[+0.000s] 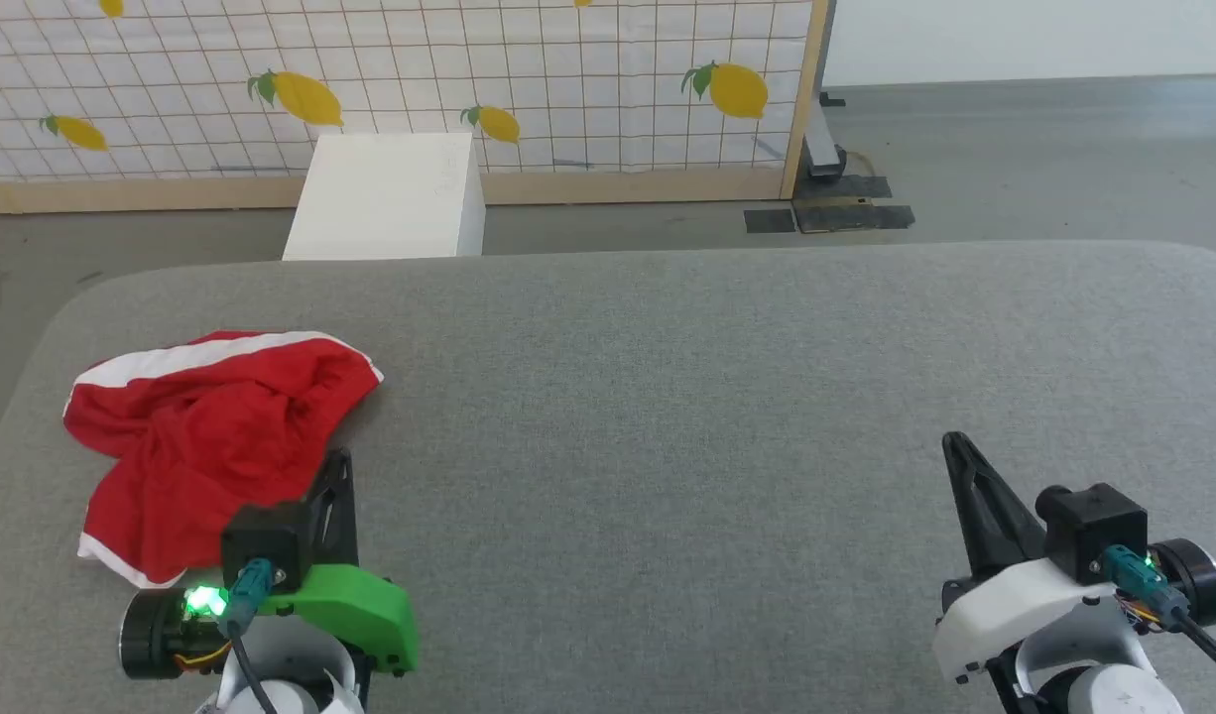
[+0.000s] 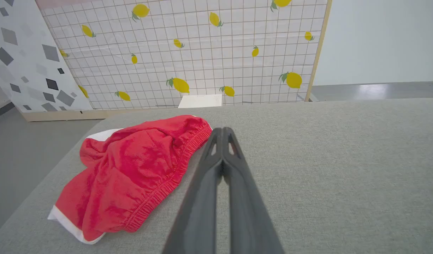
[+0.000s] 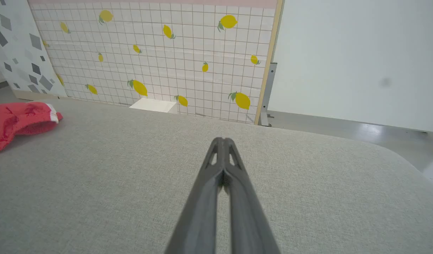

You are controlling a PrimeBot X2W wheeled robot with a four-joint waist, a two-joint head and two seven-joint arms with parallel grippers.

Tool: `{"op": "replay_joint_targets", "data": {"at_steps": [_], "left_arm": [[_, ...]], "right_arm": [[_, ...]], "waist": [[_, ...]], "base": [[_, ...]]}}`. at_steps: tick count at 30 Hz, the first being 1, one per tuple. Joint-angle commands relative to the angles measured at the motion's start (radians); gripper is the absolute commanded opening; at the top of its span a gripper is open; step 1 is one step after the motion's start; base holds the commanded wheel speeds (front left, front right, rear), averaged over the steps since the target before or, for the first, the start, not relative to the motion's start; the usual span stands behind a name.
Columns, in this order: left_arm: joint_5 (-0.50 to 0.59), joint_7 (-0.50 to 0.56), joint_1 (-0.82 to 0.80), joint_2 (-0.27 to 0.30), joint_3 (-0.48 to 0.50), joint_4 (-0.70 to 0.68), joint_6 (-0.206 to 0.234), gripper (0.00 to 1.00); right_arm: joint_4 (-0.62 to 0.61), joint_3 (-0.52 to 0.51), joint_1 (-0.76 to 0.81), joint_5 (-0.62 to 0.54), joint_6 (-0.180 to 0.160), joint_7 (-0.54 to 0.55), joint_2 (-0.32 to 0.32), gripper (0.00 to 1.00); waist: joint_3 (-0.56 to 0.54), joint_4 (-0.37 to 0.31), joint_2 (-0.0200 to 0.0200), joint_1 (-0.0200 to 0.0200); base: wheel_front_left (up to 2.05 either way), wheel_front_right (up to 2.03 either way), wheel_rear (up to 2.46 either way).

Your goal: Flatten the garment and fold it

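Observation:
The garment (image 1: 206, 436) is a crumpled bright red heap with white trim, lying at the left end of the grey padded table (image 1: 668, 397). In the left wrist view the garment (image 2: 131, 173) shows an elastic waistband edge and a white band at its near corner. My left gripper (image 1: 340, 461) is shut and empty, its tips just right of the heap's near edge; its fingertips (image 2: 223, 131) meet beside the waistband. My right gripper (image 1: 955, 441) is shut and empty, far off at the table's right. From there the garment (image 3: 18, 120) sits at the far left, beyond the closed tips (image 3: 223, 141).
A white box (image 1: 390, 193) stands on the floor behind the table, before a lemon-print grid panel (image 1: 469, 79) with a wooden frame. Dark floor plates (image 1: 831, 213) lie at the panel's right end. The table's rounded left edge (image 1: 33, 367) is close to the garment.

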Motion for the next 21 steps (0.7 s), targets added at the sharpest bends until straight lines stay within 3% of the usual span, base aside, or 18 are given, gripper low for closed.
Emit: {"op": "replay_joint_targets", "data": {"at_steps": [1,3,4,21], "left_arm": [[0.013,0.001,0.011,-0.005,0.003,-0.003,-0.001,0.0],[0.013,0.001,0.011,-0.005,0.003,-0.003,-0.001,0.0],[-0.001,0.0,0.0,0.0,0.0,0.0,0.0,1.0],[-0.027,-0.028,0.006,0.0,-0.025,0.023,0.012,1.0]], "right_arm": [[-0.006,0.001,-0.001,-0.006,-0.001,0.0,0.0,0.0],[-0.006,0.001,-0.001,-0.006,-0.001,0.0,0.0,0.0],[0.0,0.0,0.0,0.001,0.0,0.0,0.0,1.0],[0.023,-0.01,0.017,0.04,0.0,-0.028,0.0,1.0]], "waist": [[0.0,0.0,0.0,0.0],[0.0,0.0,0.0,0.0],[0.0,0.0,0.0,0.0],[-0.001,-0.001,0.0,0.0]], "base": [[0.0,0.0,0.0],[0.0,0.0,0.0],[0.0,0.0,0.0],[0.0,0.0,0.0]]}}
